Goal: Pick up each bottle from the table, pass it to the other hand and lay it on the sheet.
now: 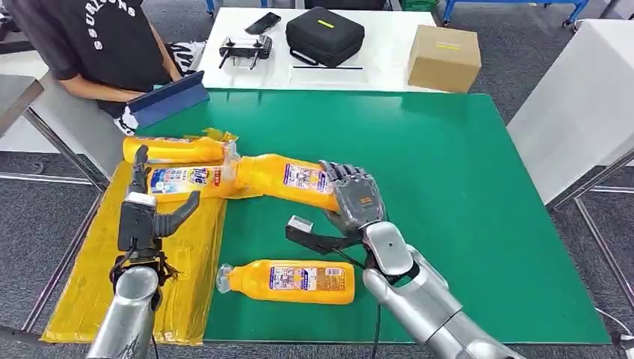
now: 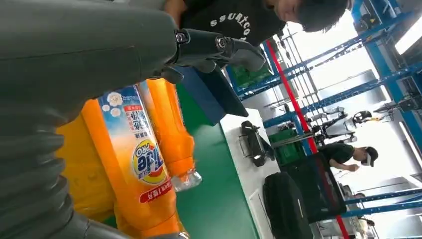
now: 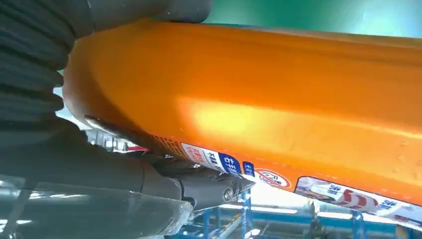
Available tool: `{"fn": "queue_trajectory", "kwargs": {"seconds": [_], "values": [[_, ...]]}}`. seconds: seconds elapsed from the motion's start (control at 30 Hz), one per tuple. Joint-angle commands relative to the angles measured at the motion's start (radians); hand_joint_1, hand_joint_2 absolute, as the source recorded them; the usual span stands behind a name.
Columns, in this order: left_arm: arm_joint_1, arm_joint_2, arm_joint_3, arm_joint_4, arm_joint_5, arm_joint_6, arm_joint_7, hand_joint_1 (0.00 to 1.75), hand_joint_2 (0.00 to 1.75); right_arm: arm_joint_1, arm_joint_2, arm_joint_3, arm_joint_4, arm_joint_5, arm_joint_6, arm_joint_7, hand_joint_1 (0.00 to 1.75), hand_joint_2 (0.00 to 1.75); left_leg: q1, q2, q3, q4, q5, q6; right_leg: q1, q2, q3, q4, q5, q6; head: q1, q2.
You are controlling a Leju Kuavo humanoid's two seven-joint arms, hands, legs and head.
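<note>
The head view is evenly and brightly lit from overhead, with soft short shadows under the orange plastic bottle (image 1: pixel 288 281) on the green tabletop (image 1: pixel 463 187). The left wrist view is blown out toward the bright windows behind the blue steel racking (image 2: pixel 348 94), and its near grey ribbed cover (image 2: pixel 45 99) is blurred. The right wrist view is soft, with a glare patch on the held orange bottle (image 3: pixel 259 114).

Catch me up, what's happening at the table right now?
The right robot hand grips an orange bottle by its base, its cap end pointing toward the yellow sheet. The left robot hand hovers open over the sheet, holding nothing. Two bottles already lie there, one at the far edge and one beside it. Another bottle waits on the green table. A person sits at the far corner.
</note>
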Motion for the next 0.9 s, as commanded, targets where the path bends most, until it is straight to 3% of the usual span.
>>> {"fn": "queue_trajectory", "kwargs": {"seconds": [0.03, 0.13, 0.2, 0.33, 0.53, 0.73, 0.9], "values": [[-0.051, 0.003, -0.007, 0.057, 0.008, -0.036, 0.015, 0.0, 1.75, 0.04, 0.088, -0.178, 0.039, -0.32, -0.159, -0.277, 1.75, 1.75, 0.001, -0.001, 0.003, 0.0, -0.001, -0.005, 0.001, -0.002, 0.003, 0.0, -0.001, -0.003, 0.0, 0.0], [-0.091, 0.008, -0.076, 0.037, -0.005, -0.092, 0.053, 0.0, 1.75, 0.059, 0.147, -0.241, 0.059, -0.531, -0.168, -0.464, 1.75, 1.75, 0.002, -0.002, 0.002, 0.001, -0.001, -0.005, 0.002, -0.002, 0.003, 0.0, -0.002, -0.003, 0.0, 0.0], [-0.106, -0.002, -0.1, 0.025, -0.008, -0.102, 0.075, 0.0, 1.75, 0.059, 0.156, -0.248, 0.072, -0.574, -0.17, -0.505, 1.75, 1.75, 0.002, -0.002, 0.001, 0.001, -0.001, -0.005, 0.002, -0.003, 0.002, 0.001, -0.002, -0.003, 0.0, 0.0], [-0.141, -0.004, -0.196, 0.028, 0.003, -0.13, 0.097, 0.0, 1.75, 0.058, 0.196, -0.304, 0.119, -0.817, -0.102, -0.649, 1.75, 1.75, 0.002, -0.002, 0.002, 0.002, -0.002, -0.005, 0.002, -0.003, 0.002, 0.001, -0.002, -0.003, -0.001, 0.0], [-0.161, -0.006, -0.233, 0.033, 0.012, -0.14, 0.104, 0.0, 1.75, 0.038, 0.205, -0.313, 0.169, -0.863, -0.086, -0.67, 1.75, 1.75, 0.001, -0.001, 0.002, 0.001, -0.001, -0.005, 0.001, -0.001, 0.003, 0.0, -0.001, -0.003, 0.0, 0.0], [-0.282, -0.058, -0.405, 0.064, -0.004, -0.142, 0.167, 0.0, 1.75, -0.088, 0.251, -0.336, 0.453, -0.95, -0.107, -0.78, 1.75, 1.75, 0.002, -0.004, 0.0, 0.002, 0.0, -0.004, 0.001, -0.004, 0.001, 0.001, -0.001, -0.002, 0.0, 0.0], [-0.355, -0.084, -0.47, 0.119, 0.02, -0.147, 0.19, 0.0, 1.75, -0.158, 0.271, -0.319, 0.609, -0.933, -0.174, -0.836, 1.75, 1.75, 0.001, -0.002, -0.001, 0.002, 0.0, -0.003, 0.001, -0.002, 0.001, 0.0, 0.0, -0.001, 0.0, 0.0]]}}
